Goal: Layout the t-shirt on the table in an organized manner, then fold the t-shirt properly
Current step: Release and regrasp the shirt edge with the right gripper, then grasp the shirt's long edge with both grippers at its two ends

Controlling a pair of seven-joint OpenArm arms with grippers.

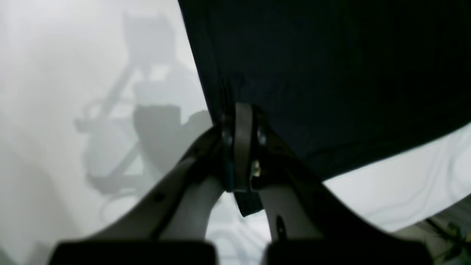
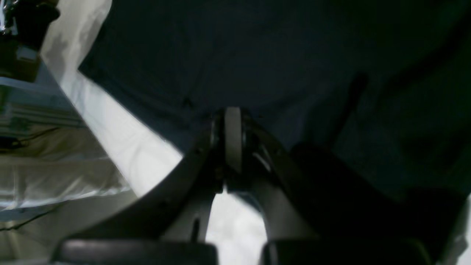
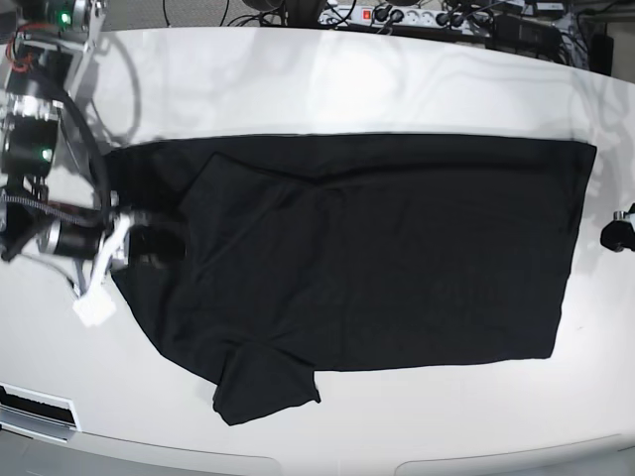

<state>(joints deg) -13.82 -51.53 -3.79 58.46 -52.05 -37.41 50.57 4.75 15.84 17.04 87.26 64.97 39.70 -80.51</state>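
Note:
The black t-shirt point(image 3: 397, 258) lies spread on the white table point(image 3: 298, 89), hem to the right, one sleeve at the lower left. My right gripper point(image 3: 149, 243) sits over its left end. In the right wrist view that gripper point(image 2: 233, 114) is shut, with nothing between its fingers, well above the t-shirt point(image 2: 257, 55). In the left wrist view my left gripper point(image 1: 243, 114) is shut and empty above the table, and a corner of the t-shirt point(image 1: 331, 73) lies flat on the table past the fingers. The base view shows only a small dark part of the left arm point(image 3: 620, 236) at the right edge.
A power strip and cables point(image 3: 417, 15) run along the table's far edge. The right arm's body and motors point(image 3: 45, 109) stand at the far left. The table's curved front edge point(image 3: 327, 461) runs just below the sleeve. Off-table clutter point(image 2: 22, 40) shows beyond the table's edge.

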